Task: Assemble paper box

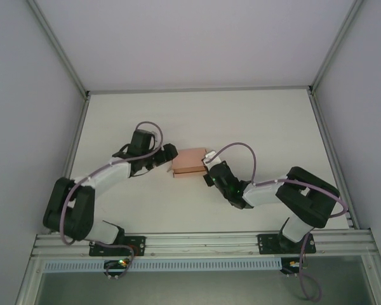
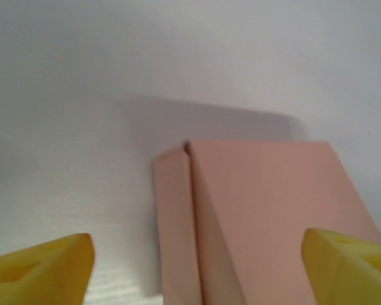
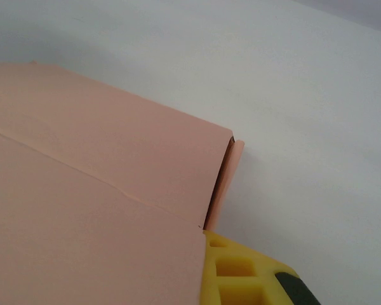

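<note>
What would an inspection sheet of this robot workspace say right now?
Surface: white table, matte, no marks seen.
Job's things: paper box, salmon pink, folded up, end flaps not fully closed.
Clutter: nothing seen.
Grippers: left end effector open, straddling one end of the box; right end effector shut, against the opposite end.
Cables: purple cables loop clear of the box.
Surroundings: white walls, metal rail at the near edge.

One salmon-pink paper box (image 1: 189, 162) sits on one white table (image 1: 254, 121). Two arms flank the box: left arm (image 1: 108, 175), right arm (image 1: 267, 190). Two grippers meet it: left gripper (image 1: 169, 157), right gripper (image 1: 209, 166).
</note>
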Robot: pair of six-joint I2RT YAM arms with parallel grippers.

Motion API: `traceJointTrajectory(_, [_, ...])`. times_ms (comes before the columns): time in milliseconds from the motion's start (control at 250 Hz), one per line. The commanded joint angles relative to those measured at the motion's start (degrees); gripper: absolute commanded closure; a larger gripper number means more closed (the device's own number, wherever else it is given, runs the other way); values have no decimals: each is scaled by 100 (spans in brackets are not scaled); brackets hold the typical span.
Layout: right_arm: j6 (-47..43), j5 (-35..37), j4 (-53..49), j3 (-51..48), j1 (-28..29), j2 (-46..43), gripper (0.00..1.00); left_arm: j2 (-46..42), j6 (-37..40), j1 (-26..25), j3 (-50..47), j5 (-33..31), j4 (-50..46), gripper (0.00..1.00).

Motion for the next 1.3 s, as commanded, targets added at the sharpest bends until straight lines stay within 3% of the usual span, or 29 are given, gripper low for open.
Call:
traceJointTrajectory(0, [-240,-129,-25,-271,32,273,100,410,150,68,188,445,352,23])
traceJointTrajectory(276, [-212,-290,-45,-329,33,350,99,993,-247,63,-242,882,1339,47])
traceJointTrajectory(463, [22,-446,-455,-457,29,-123,85,1134,-245,66,-365,771,1413,58])
traceJointTrajectory(635, [94,-1168,-1633,-666,30,-1423,39,1221,-154,60,-406,651,1290,61])
traceJointTrajectory(831, [134,-1493,-2953,-967,-18,-3163,22,1323,-12,47,-437,537,1167,63])
traceJointTrajectory(974, [723,-1815,-3166,-837,-406,-3964,0,1395,142,-31,-373,431,958,64])
traceJointTrajectory(1098, [1724,-2383,-3485,-325,-986,-3765,0,1468,101,-21,-436,448,1018,69])
traceJointTrajectory(1298, [2514,-3521,-4047,720,-1539,-2514,0,1643,-175,310,-789,962,1713,74])
